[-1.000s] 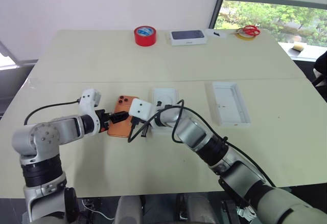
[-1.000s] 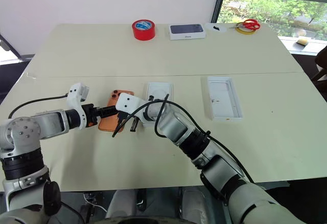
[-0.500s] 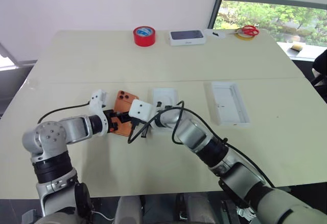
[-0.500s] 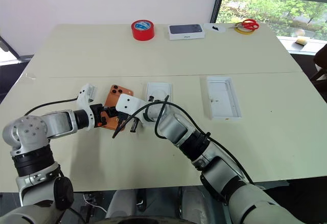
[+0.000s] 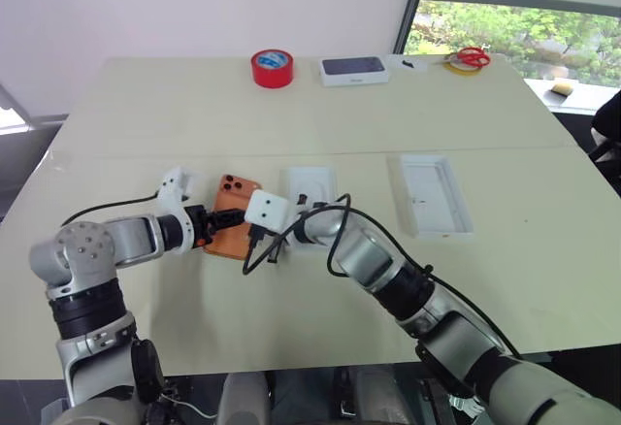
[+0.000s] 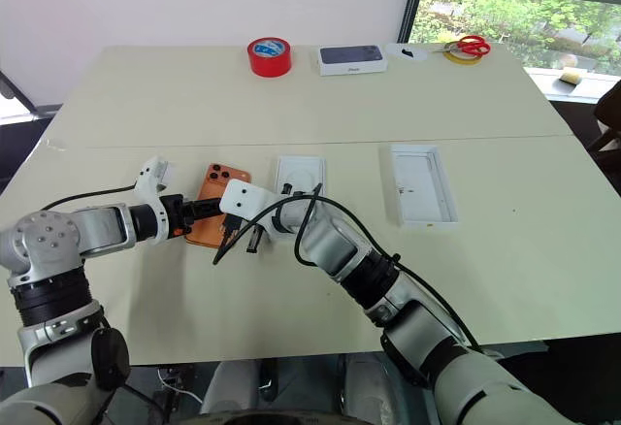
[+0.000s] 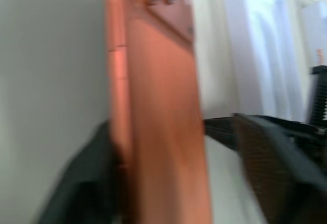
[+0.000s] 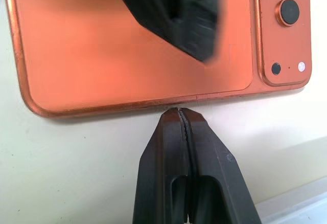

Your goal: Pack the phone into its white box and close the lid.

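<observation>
The phone point(image 5: 233, 215) lies back-up on the pale table point(image 5: 320, 114), on the robot's left of centre, its long axis running away from the robot and leaning a little right at the far end, with the camera block at the far left corner. The left gripper point(image 5: 225, 219) reaches in from the left, its black fingers one on each side of the phone, over its back and at its left long edge; in the left wrist view one finger point(image 7: 276, 157) stands a little off the orange face, so whether the grip has closed I cannot tell. The right gripper point(image 8: 180, 115) is pressed fully shut, empty, its tip at the phone's right long edge. Just to the right of the phone lies a flat white insert point(image 5: 313, 190), partly behind the right arm's white wrist camera block. Further right, well apart from the phone, a white rectangular tray with a raised rim point(image 5: 433, 195) lies open side up, long axis also running away from the robot, with nothing bulky in it; whether it is the box or the lid I cannot tell. Along the far edge stand a red tape roll point(image 5: 273, 67), a closed white box with a dark top point(image 5: 355, 70) and red-handled scissors point(image 5: 470, 57) on a yellow ring.
</observation>
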